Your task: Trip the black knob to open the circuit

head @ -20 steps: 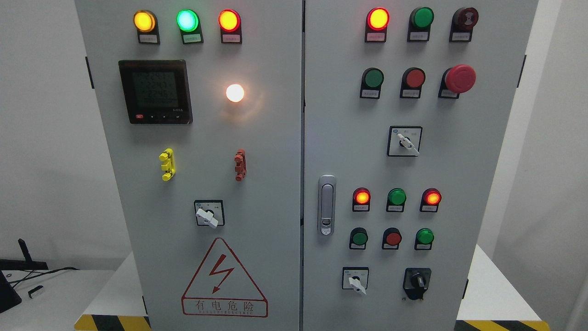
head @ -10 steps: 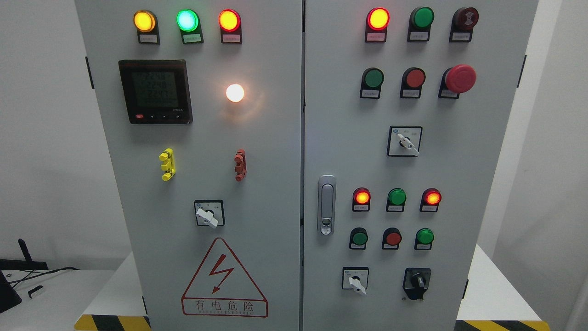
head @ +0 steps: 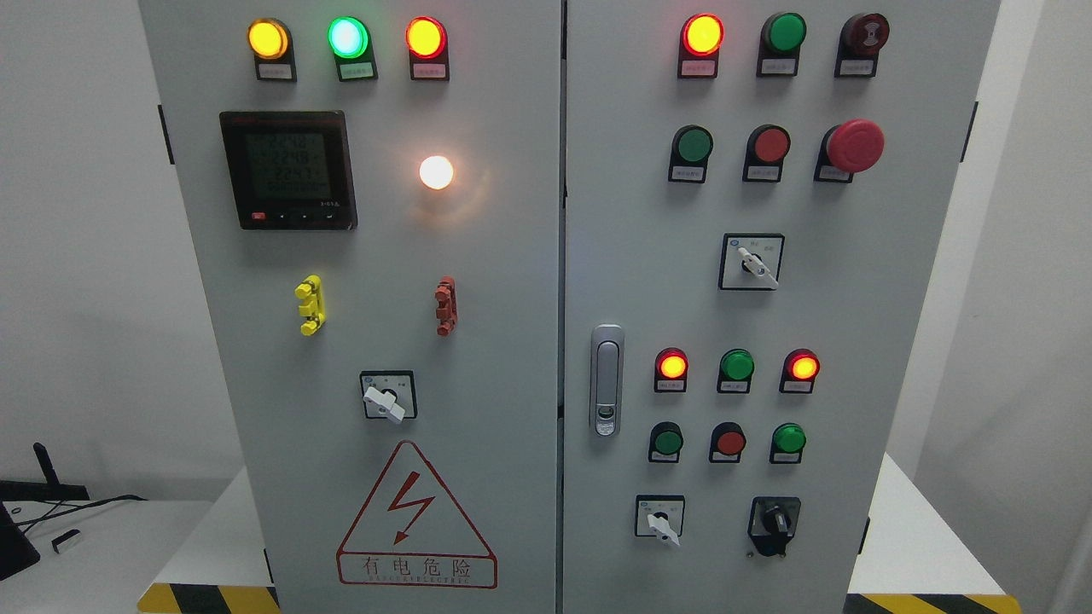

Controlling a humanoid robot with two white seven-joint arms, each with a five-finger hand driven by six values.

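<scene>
Since neither hand appears anywhere in the head view, the posture of the fingers cannot be told, and the task is judged to stand at its first step: the approach has not begun. The black knob [head: 775, 518] sits at the lower right of the frame, on the right door of the grey cabinet [head: 512, 281], mounted in a black housing with its pointer roughly upright. Just to its left on the same row is a white-handled selector switch [head: 660, 520], which must not be confused with the target; two similar white selectors appear elsewhere, one at mid-height on the right door [head: 752, 263] and one at the lower middle of the left door [head: 388, 396]. Directly above the knob is a row of three pushbuttons, the nearest being green [head: 789, 439], and above that a row of lamps of which two glow red-orange. The next move calls for bringing a hand in from the bottom edge, probably the right one given the knob's position, aligning the fingertips on either side of the knob's ridge, closing on it, and rotating. Clearance is limited: the pushbuttons above and the white selector beside the knob are close enough to be struck by a wide approach.
</scene>
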